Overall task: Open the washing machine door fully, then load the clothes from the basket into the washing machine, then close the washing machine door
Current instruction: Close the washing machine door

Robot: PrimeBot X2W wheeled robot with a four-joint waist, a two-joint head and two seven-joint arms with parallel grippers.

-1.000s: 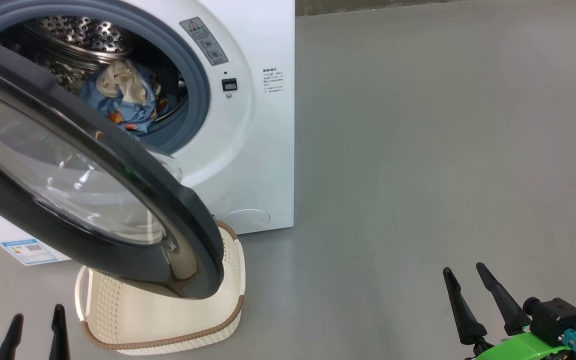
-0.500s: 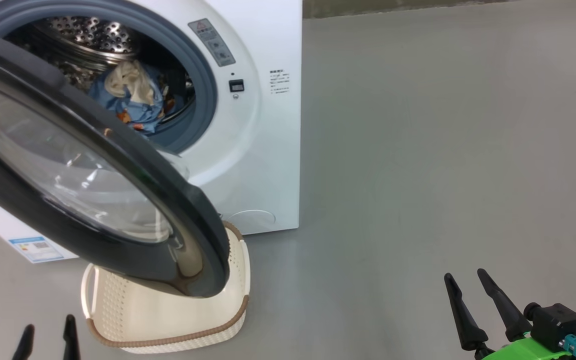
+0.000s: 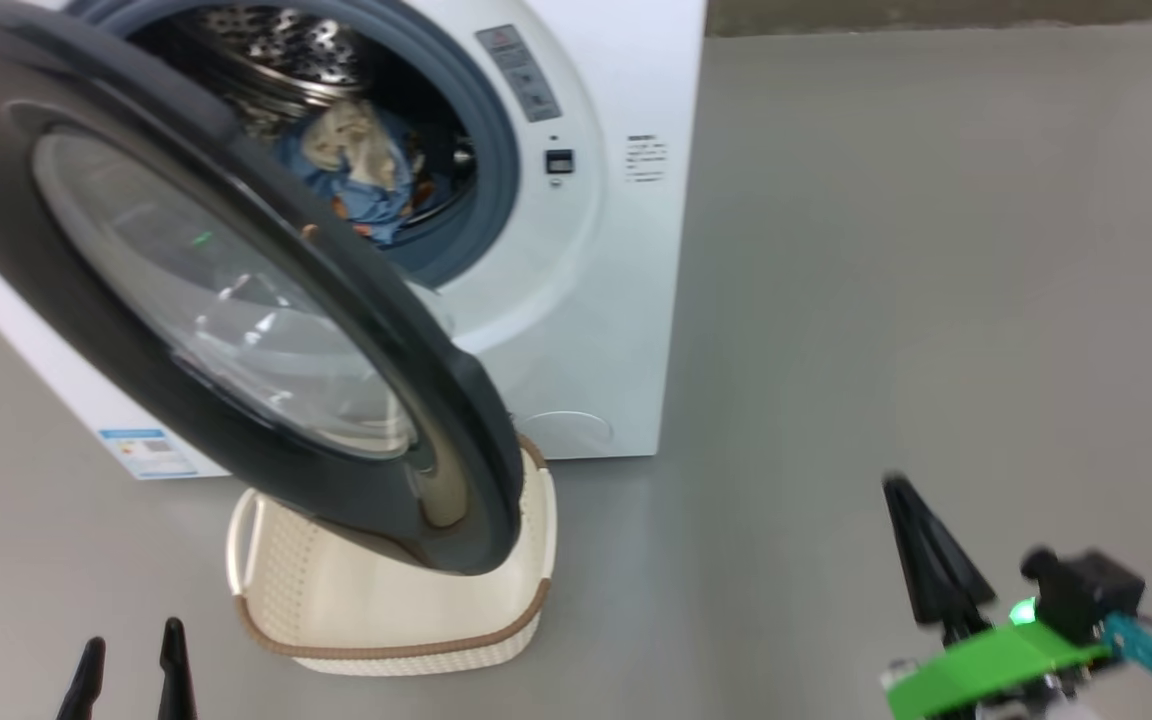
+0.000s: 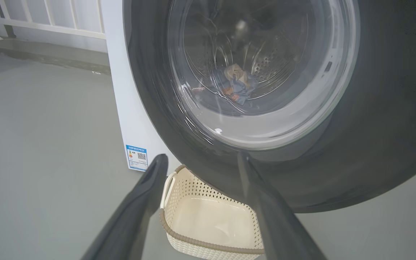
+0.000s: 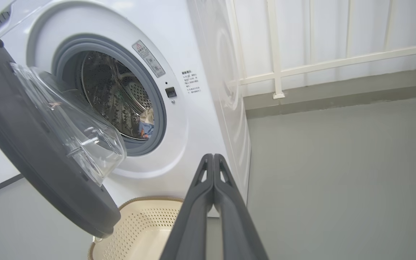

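The washing machine door point(image 3: 226, 300) hung half open, its black rim over the cream basket point(image 3: 386, 640) at the foot of the washing machine point(image 3: 626, 300). The light-blue clothes point(image 3: 366, 180) sat bunched in the steel drum point(image 3: 276, 40). The left gripper point(image 3: 132, 645) was spread with nothing in it. The right gripper point(image 3: 899, 490) had its fingers pressed together, clear of the door.
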